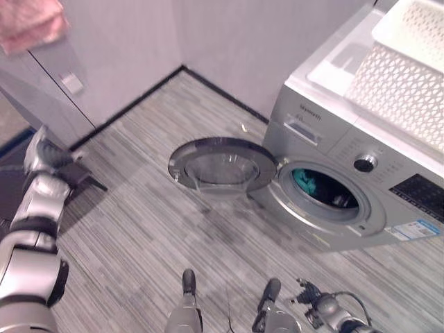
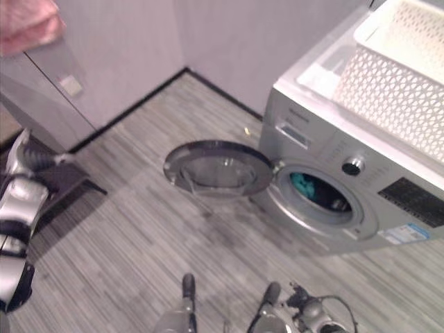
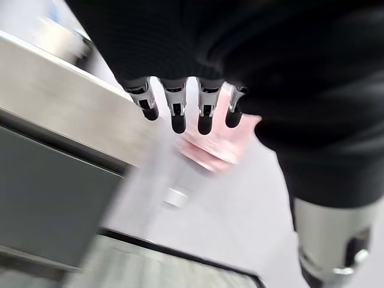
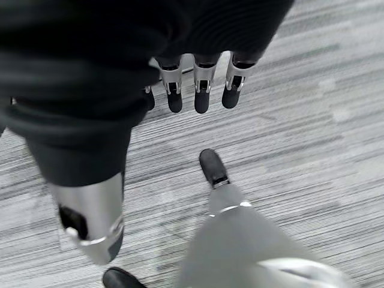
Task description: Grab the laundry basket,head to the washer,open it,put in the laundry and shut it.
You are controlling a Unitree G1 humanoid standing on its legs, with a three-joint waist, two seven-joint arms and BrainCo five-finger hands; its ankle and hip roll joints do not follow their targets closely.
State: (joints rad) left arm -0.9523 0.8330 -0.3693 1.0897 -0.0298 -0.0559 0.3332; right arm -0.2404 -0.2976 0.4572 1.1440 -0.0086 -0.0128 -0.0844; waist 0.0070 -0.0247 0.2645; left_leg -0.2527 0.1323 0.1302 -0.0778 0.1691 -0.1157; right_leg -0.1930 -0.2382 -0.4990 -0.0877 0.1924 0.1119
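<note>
the white perforated plastic laundry basket (image 1: 406,76) sits on top of the silver front-loading washer (image 1: 333,149), freeing both hands, its round glass door (image 1: 222,165) swung wide with teal laundry (image 1: 305,182) already inside (loading looks done), while the left hand (image 3: 186,108) is raised and moving and the right hand (image 4: 198,90) hangs low, both holding nothing.

- White lattice laundry basket (image 1: 402,76) resting on top of the washer (image 1: 361,173), at the right.
- Round washer door (image 1: 222,165) swung wide open to the left, over the striped grey floor (image 1: 152,229).
- Teal laundry (image 1: 306,183) lying inside the drum opening.
- Pink cloth (image 1: 29,24) at the upper left corner.
- Left arm along the left edge.
</note>
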